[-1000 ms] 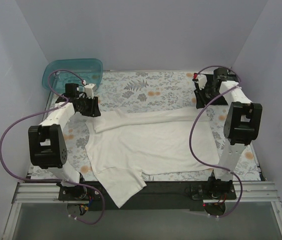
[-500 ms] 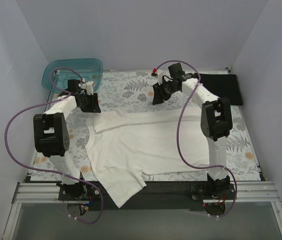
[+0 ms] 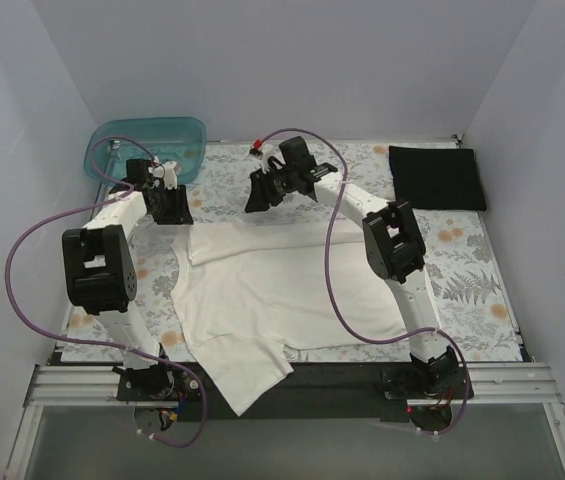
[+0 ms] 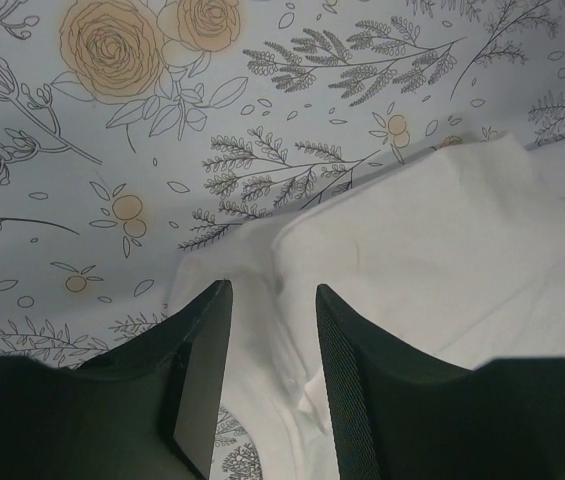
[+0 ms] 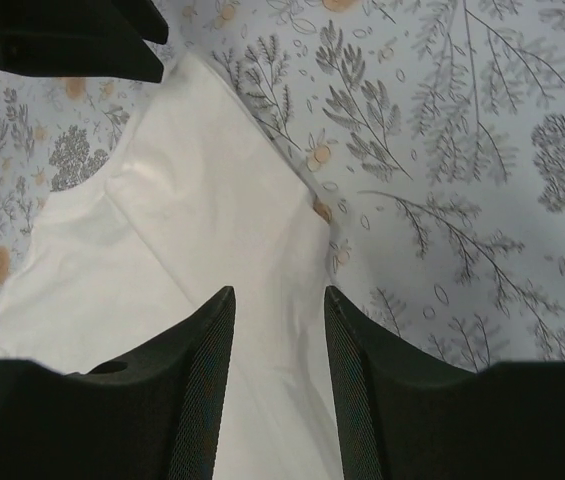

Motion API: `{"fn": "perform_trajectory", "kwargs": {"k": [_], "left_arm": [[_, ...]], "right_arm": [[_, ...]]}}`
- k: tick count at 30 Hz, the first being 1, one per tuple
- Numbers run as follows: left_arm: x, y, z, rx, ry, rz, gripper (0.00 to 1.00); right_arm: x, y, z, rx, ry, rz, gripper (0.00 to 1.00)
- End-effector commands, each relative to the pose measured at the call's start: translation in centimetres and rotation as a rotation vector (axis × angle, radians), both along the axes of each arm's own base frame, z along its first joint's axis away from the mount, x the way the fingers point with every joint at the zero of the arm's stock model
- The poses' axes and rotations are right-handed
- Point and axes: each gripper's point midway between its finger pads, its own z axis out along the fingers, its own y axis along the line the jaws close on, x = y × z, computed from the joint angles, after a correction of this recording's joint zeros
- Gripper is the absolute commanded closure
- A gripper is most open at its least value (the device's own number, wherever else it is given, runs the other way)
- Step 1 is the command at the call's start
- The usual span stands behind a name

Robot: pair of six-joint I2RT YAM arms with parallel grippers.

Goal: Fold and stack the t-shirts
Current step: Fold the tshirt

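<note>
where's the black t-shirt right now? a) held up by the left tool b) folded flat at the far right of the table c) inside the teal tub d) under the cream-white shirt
b: in the top view the black t-shirt lies folded flat on the floral cloth at the far right, apart from the cream-white t-shirt and the teal tub.

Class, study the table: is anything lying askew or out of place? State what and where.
The cream-white t-shirt lies crooked: one sleeve spills past the floral cloth's near edge, and its far edge is folded back. The black t-shirt sits neatly folded, far right.
</note>
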Motion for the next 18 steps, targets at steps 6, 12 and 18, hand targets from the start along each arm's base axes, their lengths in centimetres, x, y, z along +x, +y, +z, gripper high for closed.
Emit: {"fn": "perform_trajectory", "kwargs": {"k": [6, 12, 18], "left_arm": [[2.1, -0.6, 1.8, -0.031, -0.066, -0.022, 0.64], [2.7, -0.6, 0.6, -0.040, -0.049, -0.023, 0.66], [2.9, -0.7, 0.1, -0.039, -0.043, -0.037, 0.67]], "right_arm": [[0.4, 5.4, -0.3, 0.074, -0.029, -0.025, 0.48], [0.3, 6.4, -1.1, 0.056, -0.058, -0.037, 0.44], [1.1, 6.3, -2.0, 0.028, -0.075, -0.079, 0.43]]}}
